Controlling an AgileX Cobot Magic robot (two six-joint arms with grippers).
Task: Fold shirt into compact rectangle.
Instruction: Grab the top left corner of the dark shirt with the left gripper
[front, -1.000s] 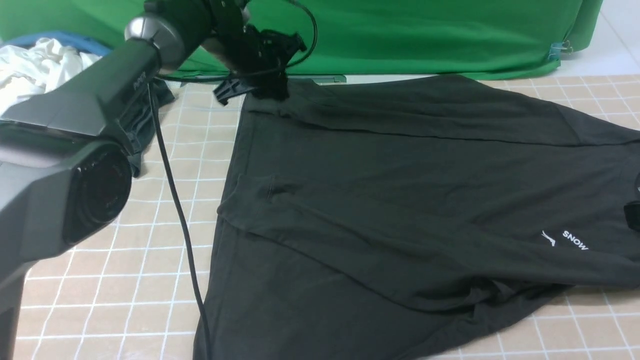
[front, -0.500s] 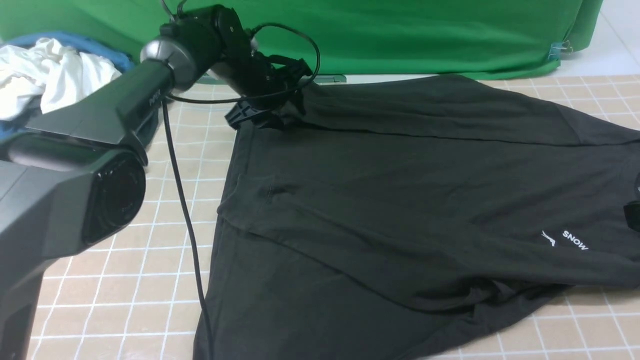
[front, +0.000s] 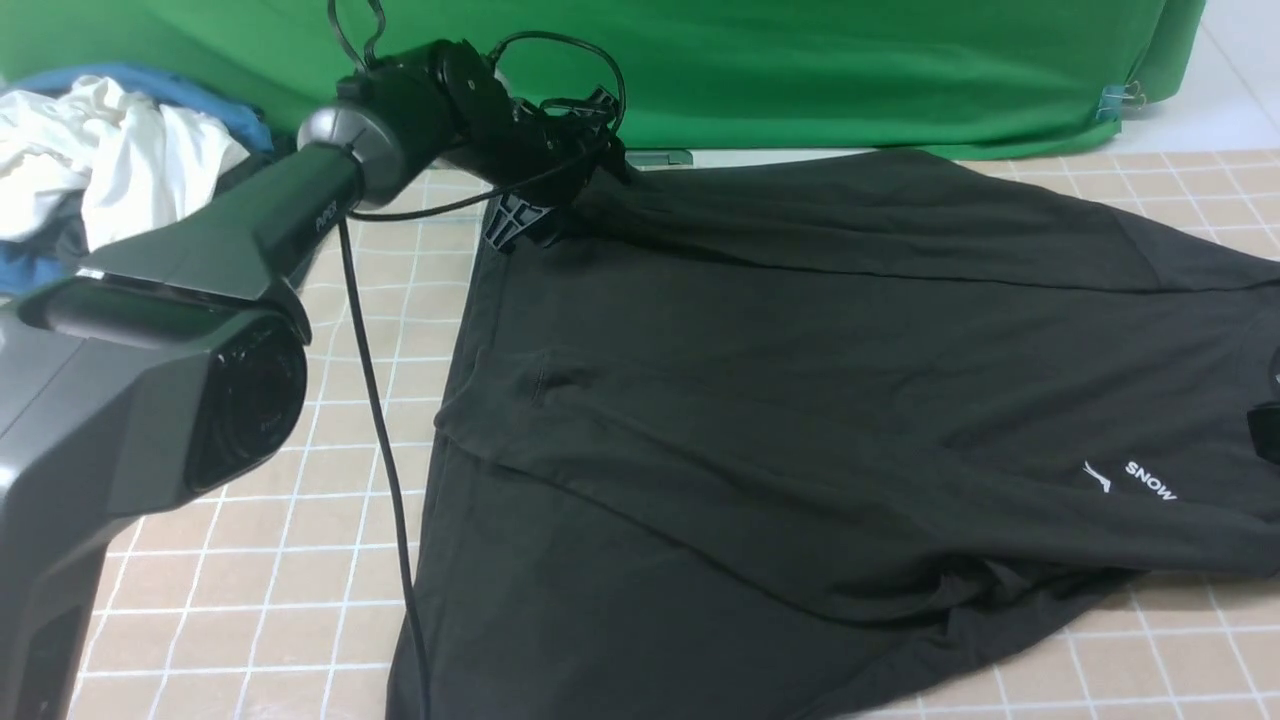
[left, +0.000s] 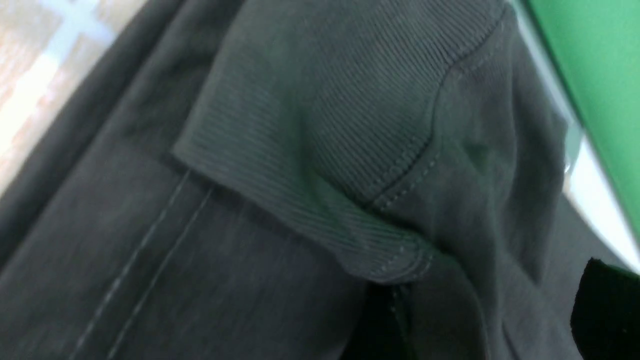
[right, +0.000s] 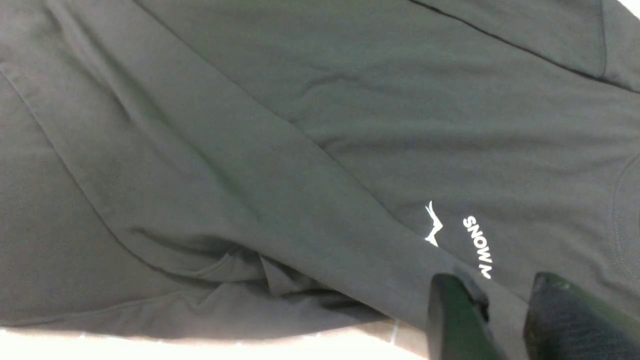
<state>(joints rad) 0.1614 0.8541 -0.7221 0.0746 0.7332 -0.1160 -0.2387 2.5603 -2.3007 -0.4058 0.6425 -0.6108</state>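
T-shirt (front: 800, 400), one: large, black, long-sleeved. Laid across the tiled surface (front: 250, 560), collar end at the right. Far long edge turned in along a straight crease; near side folded over the body in a diagonal band, bunched at its lower edge. White "SNOW" lettering (front: 1150, 481) partly showing beside this band

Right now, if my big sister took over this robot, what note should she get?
Left tool: at the far left corner of the shirt; grip unclear.
Right tool: fingers apart beside the SNOW logo; can't tell if it holds cloth.
Shirt: spread across the tiled table, logo side up.
Done: the far side looks folded inward.
Left: fold it shorter into a compact rectangle.
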